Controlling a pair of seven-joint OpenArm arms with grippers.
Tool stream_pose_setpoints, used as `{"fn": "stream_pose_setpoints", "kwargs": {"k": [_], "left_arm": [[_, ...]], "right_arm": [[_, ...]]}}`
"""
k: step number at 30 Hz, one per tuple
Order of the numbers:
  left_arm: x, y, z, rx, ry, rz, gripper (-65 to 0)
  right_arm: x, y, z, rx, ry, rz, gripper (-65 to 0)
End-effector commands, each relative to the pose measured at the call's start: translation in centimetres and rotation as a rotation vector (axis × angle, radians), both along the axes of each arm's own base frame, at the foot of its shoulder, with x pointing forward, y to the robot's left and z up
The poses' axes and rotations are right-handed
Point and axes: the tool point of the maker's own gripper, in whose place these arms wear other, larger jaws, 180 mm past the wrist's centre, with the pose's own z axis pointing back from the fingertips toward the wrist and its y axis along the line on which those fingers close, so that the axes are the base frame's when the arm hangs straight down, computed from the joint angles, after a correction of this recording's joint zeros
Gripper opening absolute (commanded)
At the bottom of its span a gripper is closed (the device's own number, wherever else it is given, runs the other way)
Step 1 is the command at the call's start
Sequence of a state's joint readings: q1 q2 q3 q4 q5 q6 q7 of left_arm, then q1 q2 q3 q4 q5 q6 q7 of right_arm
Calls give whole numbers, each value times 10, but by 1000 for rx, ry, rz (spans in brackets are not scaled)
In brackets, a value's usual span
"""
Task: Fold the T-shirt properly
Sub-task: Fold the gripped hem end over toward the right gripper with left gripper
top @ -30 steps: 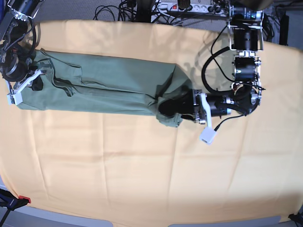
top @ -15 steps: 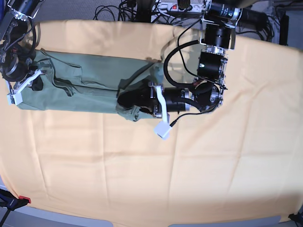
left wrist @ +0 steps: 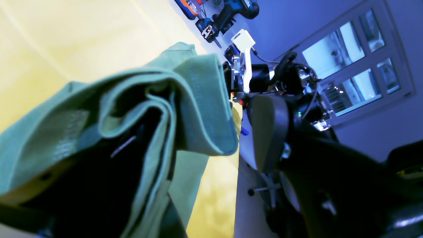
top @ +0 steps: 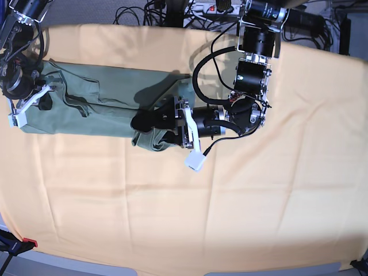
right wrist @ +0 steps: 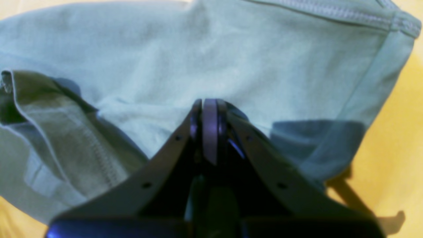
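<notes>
The sage-green T-shirt [top: 98, 103] lies as a long narrow band on the yellow cloth, with its right end folded back over toward the middle. My left gripper [top: 142, 126] is held well up over that folded end with its jaws spread. In the left wrist view the hem [left wrist: 198, 99] drapes over one finger, and the other finger [left wrist: 267, 132] stands clear of it. At the shirt's left end my right gripper [top: 45, 102] is shut. In the right wrist view its closed fingertips [right wrist: 210, 104] pinch the fabric [right wrist: 231, 49], and the shirt's edge there is lifted.
A large pale orange-yellow cloth [top: 230, 218] covers the whole table. Cables and a power strip [top: 230, 8] lie beyond the far edge. A red clamp [top: 26, 242] grips the front left corner. The left arm's upright links [top: 253, 63] stand over the table's back right.
My left gripper has carried the shirt's right end leftward over the body, and its jaws have now opened. The right gripper has stayed put, shut.
</notes>
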State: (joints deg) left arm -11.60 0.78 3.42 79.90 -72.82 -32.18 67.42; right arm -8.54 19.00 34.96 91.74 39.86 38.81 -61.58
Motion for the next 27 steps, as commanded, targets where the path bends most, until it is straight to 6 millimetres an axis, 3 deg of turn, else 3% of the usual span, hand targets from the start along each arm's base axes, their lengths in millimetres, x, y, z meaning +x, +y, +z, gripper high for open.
{"fn": "stream_pose_setpoints", "kwargs": {"k": [1, 4, 6, 12, 13, 16, 18, 27], "left_arm": [[6, -3, 19, -43, -59, 3, -349], [2, -3, 1, 80, -189, -30, -530], [2, -6, -11, 140, -162, -31, -650], [2, -11, -6, 115, -103, -28, -650], [2, -12, -2, 92, -98, -29, -617], [1, -12, 3, 60, -92, -30, -358], [1, -12, 3, 59, -91, -30, -236], [12, -8, -10, 143, -88, 23, -223]], "right_arm": [[7, -5, 12, -14, -36, 7, -650], [7, -5, 12, -14, -35, 7, -650], [6, -5, 11, -15, -29, 7, -650], [8, -1, 13, 7, -43, 11, -650], [8, -1, 13, 6, -42, 10, -650], [8, -1, 13, 6, -42, 11, -650], [7, -2, 13, 5, -38, 11, -650], [7, -2, 12, 5, -35, 11, -650]]}}
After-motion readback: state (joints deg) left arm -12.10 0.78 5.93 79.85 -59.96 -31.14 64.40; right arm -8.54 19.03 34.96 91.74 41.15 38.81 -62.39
